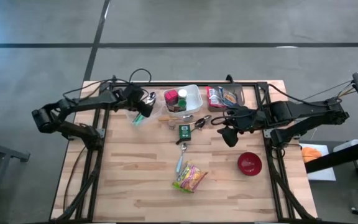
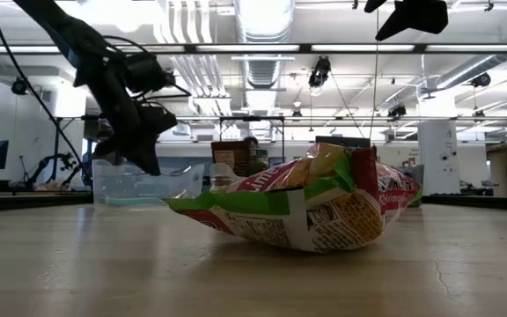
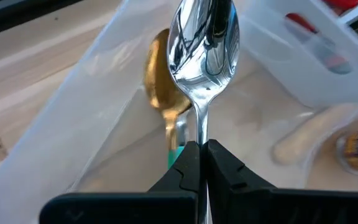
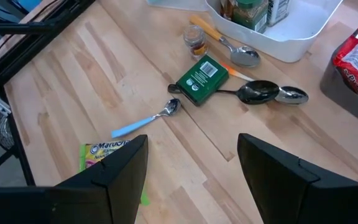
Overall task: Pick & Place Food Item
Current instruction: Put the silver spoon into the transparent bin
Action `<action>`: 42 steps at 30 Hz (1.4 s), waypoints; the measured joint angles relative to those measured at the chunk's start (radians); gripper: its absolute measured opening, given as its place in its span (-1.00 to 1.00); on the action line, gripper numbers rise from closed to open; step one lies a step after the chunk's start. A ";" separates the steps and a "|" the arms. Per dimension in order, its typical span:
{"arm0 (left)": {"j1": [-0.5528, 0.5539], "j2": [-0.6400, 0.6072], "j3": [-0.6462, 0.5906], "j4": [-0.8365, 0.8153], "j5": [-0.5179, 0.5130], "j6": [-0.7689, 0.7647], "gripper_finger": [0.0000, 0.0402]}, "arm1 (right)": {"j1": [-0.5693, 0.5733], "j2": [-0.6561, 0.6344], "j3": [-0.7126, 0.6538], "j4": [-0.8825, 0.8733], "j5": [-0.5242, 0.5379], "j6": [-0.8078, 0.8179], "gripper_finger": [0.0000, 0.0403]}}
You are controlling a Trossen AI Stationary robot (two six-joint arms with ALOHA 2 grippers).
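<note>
Two end effectors, unequally placed: right end effector (image 1: 230, 135) open and empty, nearer the noodle packet (image 1: 190, 177), flat on the table (image 1: 135, 186) toward its front edge, long axis diagonal; left end effector (image 1: 143, 107) clamped on a silver spoon (image 3: 204, 43), farther back.

Your two arms over a cluttered table (image 1: 129, 180)

Your left hand (image 1: 146, 104) sits beside the white bin (image 1: 193, 93); the right hand (image 1: 230, 134) hangs near a red bowl (image 1: 249, 163), snack packet (image 1: 190, 177) in front.
</note>
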 joint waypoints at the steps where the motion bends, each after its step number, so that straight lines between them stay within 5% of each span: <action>1: 0.000 0.000 -0.006 0.003 -0.007 0.000 -1.00 | 0.000 0.000 0.000 0.000 0.000 0.000 0.21; 29: 0.008 0.103 -0.026 0.048 -0.017 -0.019 -0.99 | 0.000 0.000 0.000 0.005 -0.002 0.011 0.21; 42: 0.008 0.103 -0.027 0.039 0.045 -0.019 -0.58 | 0.000 0.000 0.000 0.005 -0.002 0.011 0.21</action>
